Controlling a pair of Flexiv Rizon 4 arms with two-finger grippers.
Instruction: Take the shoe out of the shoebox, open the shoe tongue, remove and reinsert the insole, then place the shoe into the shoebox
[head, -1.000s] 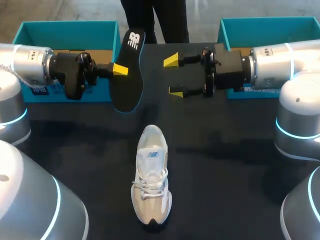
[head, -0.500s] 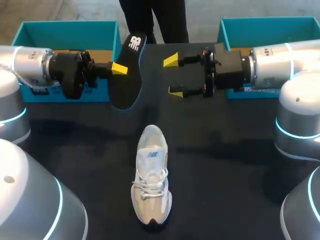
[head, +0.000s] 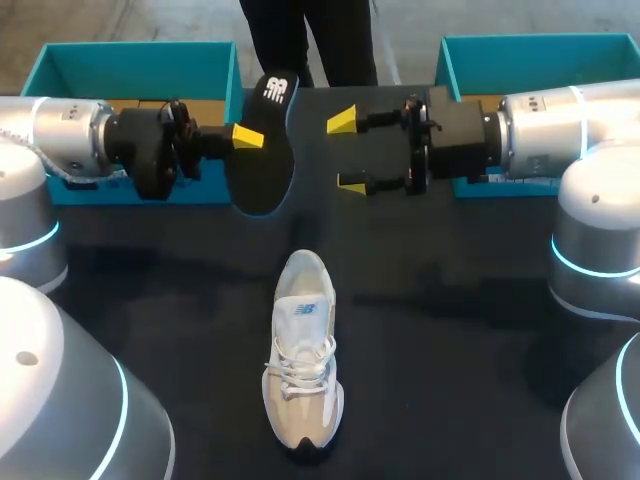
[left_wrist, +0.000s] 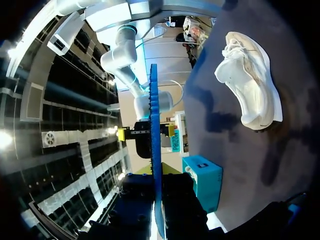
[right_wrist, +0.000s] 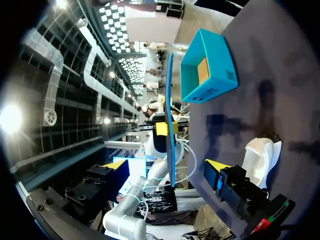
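Note:
My left gripper (head: 248, 136) is shut on a black insole (head: 262, 150) with a blue rim, holding it in the air above the table's far middle. It shows edge-on in the left wrist view as the insole (left_wrist: 155, 150) between my own fingers. My right gripper (head: 346, 151) stands open just right of it and faces it, a gap away. In the right wrist view the insole (right_wrist: 170, 125) is ahead of that gripper (right_wrist: 167, 167), between the lines of its fingers. The white shoe (head: 302, 350) lies on the table in the near middle, toe toward me.
A teal shoebox (head: 135, 75) sits at the back left behind my left arm. A second teal box (head: 520, 55) sits at the back right behind my right arm. A person stands beyond the far edge, not touching anything.
My left arm has carried the insole a little to the right, toward the right gripper. The right arm and the shoe have not moved.

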